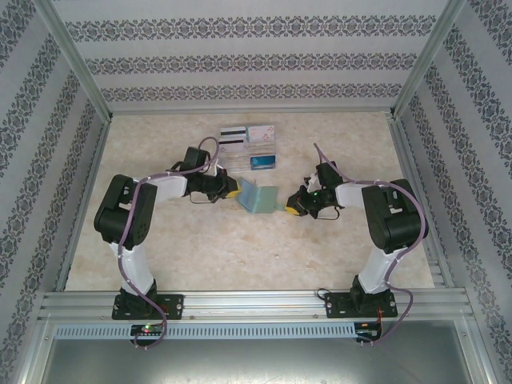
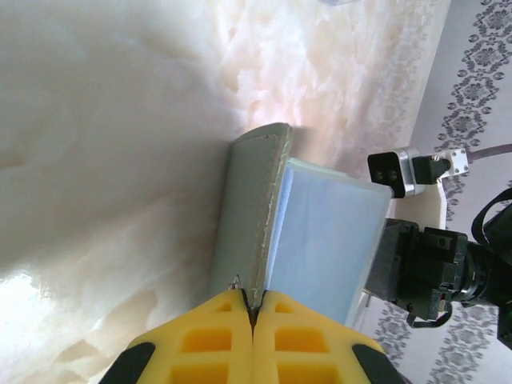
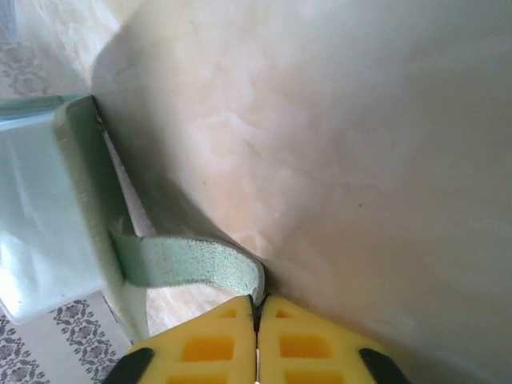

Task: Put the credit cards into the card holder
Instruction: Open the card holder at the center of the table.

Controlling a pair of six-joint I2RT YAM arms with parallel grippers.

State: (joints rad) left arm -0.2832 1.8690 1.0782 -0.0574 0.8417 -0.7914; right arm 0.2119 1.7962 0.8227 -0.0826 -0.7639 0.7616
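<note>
The left gripper (image 2: pixel 253 308) has its two yellow fingers pressed tight together. They pinch the thin edge of the card holder (image 2: pixel 248 208), right on its green cover. From above, this gripper (image 1: pixel 232 192) sits at the left side of the card holder (image 1: pixel 258 198).

The right gripper (image 3: pixel 258 308) also has its yellow fingers pushed together. They nip the end of a soft green strap (image 3: pixel 192 268) that curls out from the card holder (image 3: pixel 84 184). From above, this gripper (image 1: pixel 294 208) is at the holder's right side.

The card holder stands open like a little book in the middle of the table (image 1: pixel 200 248), between the two grippers. Its pale blue pockets (image 2: pixel 320 240) face inward (I cannot tell if any card is inside them).

Farther back on the table lie the credit cards. There is a white card with black stripes (image 1: pixel 234 134) and a pale card (image 1: pixel 262 133) just beside it. A blue card (image 1: pixel 262 162) lies a little nearer, behind the card holder. The cards are apart from both grippers.
</note>
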